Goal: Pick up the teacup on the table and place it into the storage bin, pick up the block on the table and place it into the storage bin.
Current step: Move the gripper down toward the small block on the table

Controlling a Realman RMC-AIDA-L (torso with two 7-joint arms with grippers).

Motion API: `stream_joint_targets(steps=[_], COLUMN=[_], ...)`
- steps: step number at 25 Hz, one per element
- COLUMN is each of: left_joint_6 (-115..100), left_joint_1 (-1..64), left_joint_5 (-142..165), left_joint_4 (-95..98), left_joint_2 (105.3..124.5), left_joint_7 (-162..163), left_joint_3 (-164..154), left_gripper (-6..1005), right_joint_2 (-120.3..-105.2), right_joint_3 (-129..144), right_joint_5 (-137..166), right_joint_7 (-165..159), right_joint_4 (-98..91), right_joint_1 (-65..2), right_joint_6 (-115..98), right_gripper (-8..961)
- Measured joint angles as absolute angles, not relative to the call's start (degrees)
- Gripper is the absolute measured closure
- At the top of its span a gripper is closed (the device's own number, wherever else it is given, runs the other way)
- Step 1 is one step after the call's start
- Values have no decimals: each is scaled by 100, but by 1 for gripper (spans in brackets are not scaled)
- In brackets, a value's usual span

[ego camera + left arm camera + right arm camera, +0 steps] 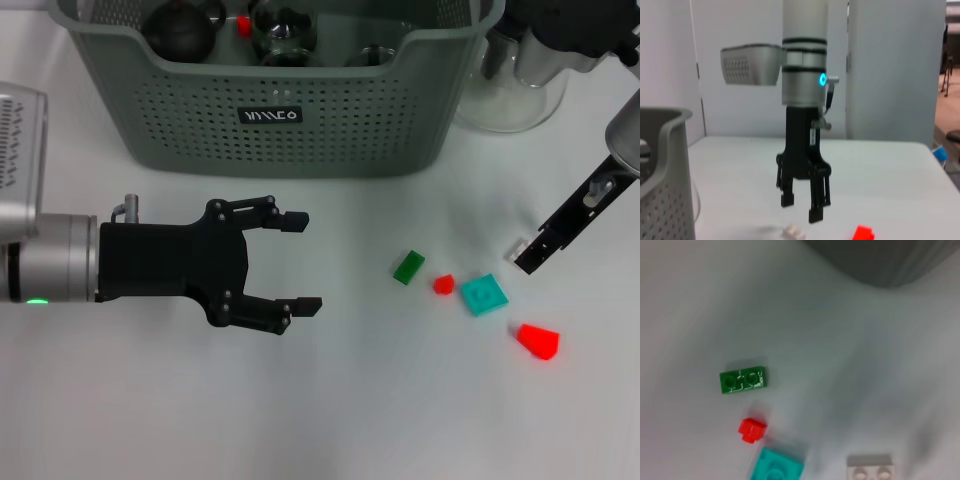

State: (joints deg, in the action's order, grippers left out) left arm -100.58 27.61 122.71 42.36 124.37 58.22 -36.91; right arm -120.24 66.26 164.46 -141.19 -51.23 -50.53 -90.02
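The storage bin (330, 130) stands at the back with a dark teapot, glassware and a small red block inside; I cannot tell whether the teacup is among them. Loose blocks lie on the table to the right: green (408, 266), small red (443, 284), teal (484, 294), larger red (537, 341) and white (517, 247). My right gripper (528, 258) hangs open just over the white block (793, 231), fingers pointing down. The right wrist view shows the green block (742, 380), teal block (780, 465) and white block (870, 467). My left gripper (302, 263) is open and empty, left of the blocks.
A clear glass teapot (510, 85) stands on the table right of the bin, behind the right arm. The bin wall (665, 165) shows in the left wrist view. White tabletop lies between the left gripper and the blocks.
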Motion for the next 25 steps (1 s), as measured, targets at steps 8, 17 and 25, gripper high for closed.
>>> stream_joint_targets(steps=[8, 17, 25], left_joint_6=[-9606, -9398, -9247], left_joint_1=[2776, 2831, 2887], left_joint_5=[12478, 12553, 12615], left_joint_4=[4149, 4134, 4063], left_joint_2=[12437, 12440, 12445], left_joint_7=[5577, 5593, 5611], left_joint_3=[-3810, -3974, -4042], left_gripper=[108, 108, 108], right_joint_2=[-12032, -12032, -12032], right_joint_3=[6767, 6828, 6830], right_joint_5=[16464, 16445, 16444], right_joint_7=[-14164, -14185, -14193], right_joint_4=[-4683, -4466, -4338], right_joint_1=[-5205, -5275, -5300], right_joint_6=[-8651, -8485, -8376], right_gripper=[138, 137, 214])
